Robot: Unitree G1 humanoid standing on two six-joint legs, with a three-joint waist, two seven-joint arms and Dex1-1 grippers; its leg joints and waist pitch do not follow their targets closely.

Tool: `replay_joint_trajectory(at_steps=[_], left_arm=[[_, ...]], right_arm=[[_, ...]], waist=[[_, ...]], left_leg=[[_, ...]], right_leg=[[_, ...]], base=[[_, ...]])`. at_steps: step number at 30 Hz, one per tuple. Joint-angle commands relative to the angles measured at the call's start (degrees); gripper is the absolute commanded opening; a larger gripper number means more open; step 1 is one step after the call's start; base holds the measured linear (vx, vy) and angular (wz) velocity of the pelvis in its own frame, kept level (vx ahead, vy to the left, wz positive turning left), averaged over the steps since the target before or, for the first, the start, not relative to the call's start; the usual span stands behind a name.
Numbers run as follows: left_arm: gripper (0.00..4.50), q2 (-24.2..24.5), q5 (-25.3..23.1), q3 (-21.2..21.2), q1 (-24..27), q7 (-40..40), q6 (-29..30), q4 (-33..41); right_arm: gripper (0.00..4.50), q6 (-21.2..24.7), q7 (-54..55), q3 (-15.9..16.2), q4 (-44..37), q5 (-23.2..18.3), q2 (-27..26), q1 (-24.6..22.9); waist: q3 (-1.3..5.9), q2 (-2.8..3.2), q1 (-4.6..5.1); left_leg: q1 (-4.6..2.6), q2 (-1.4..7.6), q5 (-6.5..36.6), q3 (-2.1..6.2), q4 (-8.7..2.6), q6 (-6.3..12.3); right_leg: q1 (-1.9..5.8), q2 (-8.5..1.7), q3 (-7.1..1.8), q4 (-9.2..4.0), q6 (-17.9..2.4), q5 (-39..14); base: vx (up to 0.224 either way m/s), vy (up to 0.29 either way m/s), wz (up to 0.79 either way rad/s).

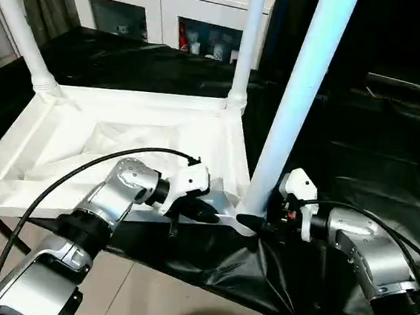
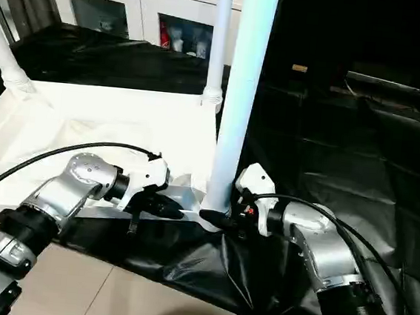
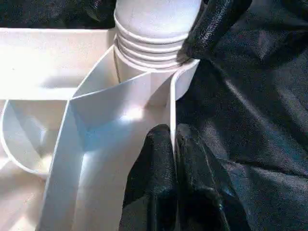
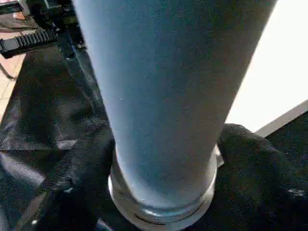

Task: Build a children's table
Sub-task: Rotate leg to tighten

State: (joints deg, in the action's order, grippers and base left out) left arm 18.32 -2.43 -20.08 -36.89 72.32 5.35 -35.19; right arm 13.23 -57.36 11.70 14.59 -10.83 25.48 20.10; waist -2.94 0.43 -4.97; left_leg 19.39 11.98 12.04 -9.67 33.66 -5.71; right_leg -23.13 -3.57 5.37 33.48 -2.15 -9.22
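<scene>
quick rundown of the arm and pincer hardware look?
Both forearms are silver metal with ribbed black joint collars. Each wrist carries a white housing ahead of the left pincer and right pincer, whose fingers are matte black and textured. A black cable loops to each wrist.

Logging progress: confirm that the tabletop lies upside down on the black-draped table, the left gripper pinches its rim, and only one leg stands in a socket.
Not one leg: the left eye view shows three legs standing in the tabletop. The left gripper does pinch the rim.

Left hand [image 3: 174,159] pinched closed, right hand [image 1: 252,223] reaching inward, both forearms low
</scene>
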Motion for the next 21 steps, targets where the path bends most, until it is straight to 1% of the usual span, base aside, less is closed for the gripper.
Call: replay_joint_trajectory(at_steps=[1, 2, 3, 4, 7, 8, 9, 12, 13, 14, 15, 16, 17, 18, 19, 20, 21], left_arm=[[0.00, 0.5, 0.4, -0.2, -0.1, 0.7, 0.4, 1.4], [0.00, 0.5, 0.4, -0.2, -0.1, 0.6, 0.4, 1.4], [0.00, 0.5, 0.3, -0.2, -0.1, 0.6, 0.4, 1.3], [0.00, 0.5, 0.3, -0.1, -0.1, 0.5, 0.4, 1.4], [0.00, 0.5, 0.5, 0.0, 0.0, 0.5, 0.6, 1.5], [0.00, 0.4, 0.5, 0.0, 0.1, 0.5, 0.7, 1.5], [0.00, 0.4, 0.5, 0.0, 0.1, 0.4, 0.9, 1.5], [0.00, 0.3, 0.5, 0.0, 0.1, 0.2, 1.1, 1.4], [0.00, -0.4, 0.4, 0.4, -0.1, -1.4, 1.3, 0.5], [0.00, -1.9, -0.2, 1.3, -0.9, -5.5, 1.2, -1.6], [0.00, -3.7, -0.7, 2.2, -1.8, -9.7, 1.2, -4.0], [0.00, -3.7, -0.7, 2.2, -1.8, -9.7, 1.2, -4.0], [0.00, -5.6, -1.1, 3.1, -3.0, -14.3, 1.6, -6.6], [0.00, -7.2, -1.6, 3.7, -4.1, -18.2, 1.9, -8.7], [0.00, -7.2, -1.6, 3.7, -4.1, -18.2, 1.9, -8.7], [0.00, -8.3, -1.9, 3.9, -4.9, -20.6, 2.5, -10.2], [0.00, -8.3, -1.9, 3.9, -4.9, -20.6, 2.5, -10.2]], right_arm=[[3.17, 0.3, 0.2, 0.1, -0.5, 0.4, 0.5, -0.4], [2.94, 0.4, 0.2, 0.2, -0.5, 0.4, 0.5, -0.4], [2.86, 0.4, 0.2, 0.2, -0.5, 0.4, 0.5, -0.4], [2.86, 0.5, 0.2, 0.1, -0.6, 0.3, 0.4, -0.5], [2.70, 0.5, 0.1, -0.1, -0.5, 0.1, 0.2, -0.6], [2.69, 0.6, 0.2, -0.2, -0.5, 0.0, 0.0, -0.6], [2.68, 0.5, 0.8, -0.6, -0.4, -0.1, -0.4, -0.8], [2.66, 0.5, 1.5, -1.0, -0.3, -0.2, -1.0, -0.9], [2.66, 0.0, 5.4, -1.9, 1.0, 0.5, -2.5, -0.8], [2.66, 0.4, 12.3, -3.3, 3.4, 2.1, -4.9, -0.3], [2.66, 1.1, 18.4, -4.7, 5.2, 3.0, -7.4, 0.1], [2.66, 1.1, 18.4, -4.7, 5.2, 3.0, -7.4, 0.1], [2.66, 2.0, 25.0, -6.3, 6.6, 3.5, -10.5, 0.5], [2.65, 3.2, 30.5, -7.8, 7.3, 3.5, -13.5, 0.7], [2.65, 3.2, 30.5, -7.8, 7.3, 3.5, -13.5, 0.7], [2.65, 3.8, 34.7, -8.9, 7.6, 3.5, -15.8, 1.0], [2.65, 3.8, 34.7, -8.9, 7.6, 3.5, -15.8, 1.0]], waist=[[3.98, -0.17, 0.03], [3.97, -0.22, 0.01], [4.01, -0.43, 0.03], [4.00, -0.30, -0.01], [4.00, -0.26, 0.00], [4.00, -0.40, 0.02], [4.01, -0.32, 0.01], [4.00, -0.36, 0.09], [4.01, -0.41, 0.10], [3.92, -0.35, 0.27], [3.79, -0.26, 0.61], [3.82, -0.35, 0.68], [3.74, -0.42, 0.93], [3.75, -0.29, 1.03], [3.67, -0.24, 1.16], [3.89, -0.15, 1.21], [3.74, -0.14, 1.31]], left_leg=[[0.42, 1.24, 5.4, -0.05, -3.45, 4.94], [0.44, 1.20, 5.5, -0.06, -3.44, 4.90], [0.46, 1.19, 5.2, -0.08, -3.43, 4.95], [0.48, 1.18, 5.1, -0.04, -3.43, 4.97], [0.50, 1.19, 5.0, -0.05, -3.41, 5.03], [0.48, 1.18, 5.0, -0.08, -3.40, 5.06], [0.50, 1.21, 4.8, -0.04, -3.42, 5.08], [0.54, 1.17, 4.9, -0.02, -3.43, 5.02], [0.52, 1.15, 4.9, -0.04, -3.41, 5.00], [0.53, 1.17, 5.2, -0.04, -3.46, 4.63], [0.59, 0.85, 5.5, -0.14, -3.39, 3.76], [0.37, 0.79, 6.0, -0.08, -3.49, 3.20], [0.49, 0.54, 6.4, -0.10, -3.44, 2.70], [0.24, 0.74, 6.9, 0.08, -3.62, 2.25], [0.20, 0.71, 6.9, 0.01, -3.61, 2.11], [0.22, 0.78, 7.0, 0.20, -3.66, 2.02], [0.05, 0.79, 7.4, 0.09, -3.67, 2.20]], right_leg=[[3.82, -4.43, -3.05, -3.38, -10.8, -11.9], [3.85, -4.41, -3.04, -3.41, -10.6, -12.2], [3.88, -4.41, -3.07, -3.39, -10.5, -12.1], [3.88, -4.41, -3.07, -3.31, -10.6, -12.0], [3.89, -4.43, -3.05, -3.35, -10.6, -12.0], [3.86, -4.39, -3.05, -3.36, -10.5, -12.1], [3.86, -4.41, -3.05, -3.30, -10.5, -11.9], [3.90, -4.44, -3.02, -3.35, -10.4, -12.3], [3.89, -4.43, -3.03, -3.40, -10.3, -12.4], [3.73, -4.47, -3.03, -3.45, -10.2, -13.1], [3.49, -4.31, -2.94, -3.71, -9.7, -14.8], [3.50, -4.34, -2.83, -3.97, -9.3, -16.3], [3.63, -4.17, -2.83, -4.19, -8.1, -18.3], [3.57, -4.30, -2.81, -4.25, -8.0, -19.0], [3.48, -4.23, -2.89, -4.36, -7.8, -19.1], [3.69, -4.35, -2.88, -4.08, -8.0, -18.2], [3.37, -4.36, -3.00, -4.18, -8.2, -17.7]], base=[[0.000, 0.000, 0.00], [0.000, 0.000, 0.00], [0.000, 0.000, 0.00], [0.000, 0.000, 0.00], [0.000, 0.000, 0.00], [0.000, 0.000, 0.00], [0.000, 0.000, 0.00], [0.000, 0.000, 0.00], [0.000, 0.000, 0.00], [0.000, 0.000, 0.00], [0.000, 0.000, 0.00], [0.000, 0.000, 0.00], [0.000, 0.000, 0.00], [0.000, 0.000, 0.00], [0.000, 0.000, 0.00], [0.000, 0.000, 0.00], [0.000, 0.000, 0.00]])
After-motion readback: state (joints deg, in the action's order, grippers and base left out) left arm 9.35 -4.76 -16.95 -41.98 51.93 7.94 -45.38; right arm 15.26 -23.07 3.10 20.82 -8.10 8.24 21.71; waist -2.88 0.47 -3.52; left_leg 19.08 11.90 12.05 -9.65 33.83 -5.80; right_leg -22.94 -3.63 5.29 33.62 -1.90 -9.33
